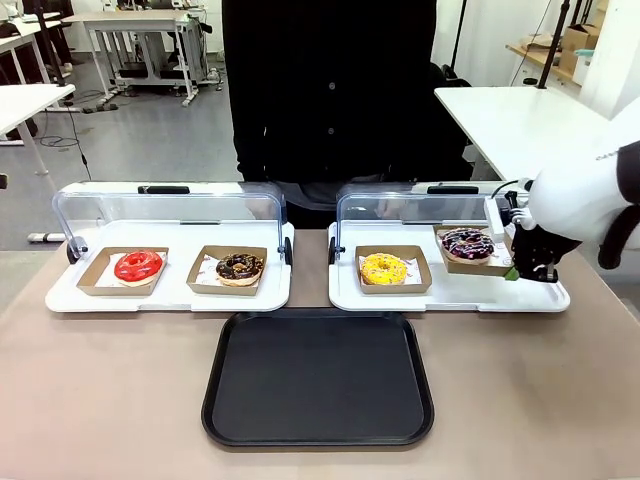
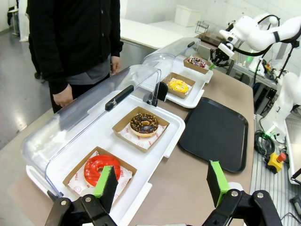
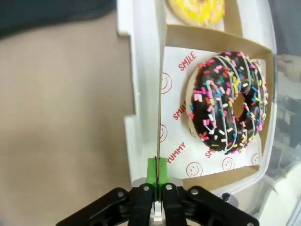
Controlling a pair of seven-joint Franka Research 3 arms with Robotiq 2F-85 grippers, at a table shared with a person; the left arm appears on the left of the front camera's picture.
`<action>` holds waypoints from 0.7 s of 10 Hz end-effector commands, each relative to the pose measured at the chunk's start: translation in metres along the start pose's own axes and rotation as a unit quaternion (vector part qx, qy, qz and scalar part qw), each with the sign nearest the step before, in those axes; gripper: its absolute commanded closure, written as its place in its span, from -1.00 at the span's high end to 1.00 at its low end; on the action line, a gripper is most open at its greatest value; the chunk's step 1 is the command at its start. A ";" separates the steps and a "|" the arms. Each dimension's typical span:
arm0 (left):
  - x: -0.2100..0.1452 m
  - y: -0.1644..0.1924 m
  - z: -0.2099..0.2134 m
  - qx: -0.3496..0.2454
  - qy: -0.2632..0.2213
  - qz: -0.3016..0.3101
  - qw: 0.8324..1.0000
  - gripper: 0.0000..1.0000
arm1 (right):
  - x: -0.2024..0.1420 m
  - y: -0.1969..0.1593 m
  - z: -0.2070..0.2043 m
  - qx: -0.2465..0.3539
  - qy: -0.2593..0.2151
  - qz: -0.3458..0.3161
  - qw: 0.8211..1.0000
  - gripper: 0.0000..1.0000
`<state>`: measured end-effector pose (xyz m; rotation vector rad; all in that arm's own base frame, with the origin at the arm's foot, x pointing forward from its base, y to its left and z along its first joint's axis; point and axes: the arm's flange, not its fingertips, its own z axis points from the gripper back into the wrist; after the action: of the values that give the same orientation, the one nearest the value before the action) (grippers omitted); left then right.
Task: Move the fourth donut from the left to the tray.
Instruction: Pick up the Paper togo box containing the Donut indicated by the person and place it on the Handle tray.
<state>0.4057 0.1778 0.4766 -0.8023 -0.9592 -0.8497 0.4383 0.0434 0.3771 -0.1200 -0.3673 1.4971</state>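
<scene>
The fourth donut [image 1: 467, 243], chocolate-glazed with pale streaks and coloured sprinkles, sits in its brown cardboard holder [image 1: 452, 264], lifted above the right white display tray. My right gripper [image 1: 512, 272] is shut on the holder's near-right wall. In the right wrist view the green pads [image 3: 157, 169] pinch that thin cardboard edge, with the donut [image 3: 230, 101] just beyond. The holder looks slightly raised and tilted above the display tray. The black tray [image 1: 318, 378] lies in front of the display trays, with nothing on it. My left gripper [image 2: 161, 182] hangs open above the table's left end.
A red donut [image 1: 138, 265] and a plainer chocolate donut [image 1: 240, 266] sit on the left white display tray [image 1: 60, 298]. A yellow donut [image 1: 384, 268] is next to the fourth one. Both clear lids [image 1: 170, 208] stand raised behind. A person [image 1: 330, 90] stands at the far side.
</scene>
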 end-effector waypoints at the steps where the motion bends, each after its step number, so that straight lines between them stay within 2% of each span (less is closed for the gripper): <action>1: 0.003 0.000 0.001 -0.006 0.001 0.001 1.000 1.00 | 0.027 0.027 0.014 -0.007 -0.010 -0.024 1.000 -0.96; 4: 0.003 0.000 0.001 -0.006 0.001 0.001 1.000 1.00 | 0.059 0.062 0.019 -0.006 -0.011 -0.041 0.999 -0.96; 5: 0.003 0.000 0.001 -0.006 0.001 0.001 1.000 1.00 | 0.065 0.075 0.020 -0.007 -0.029 -0.042 0.999 -0.96; 6: 0.003 0.000 0.001 -0.006 0.001 0.001 1.000 1.00 | 0.059 0.026 0.019 -0.003 -0.019 -0.031 0.999 -0.96; 7: 0.003 0.000 0.001 -0.006 0.001 0.001 1.000 1.00 | 0.059 0.026 0.019 -0.003 -0.019 -0.031 0.999 -0.96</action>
<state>0.4057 0.1779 0.4766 -0.8024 -0.9593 -0.8496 0.4067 0.1101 0.3966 -0.0683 -0.4070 1.4347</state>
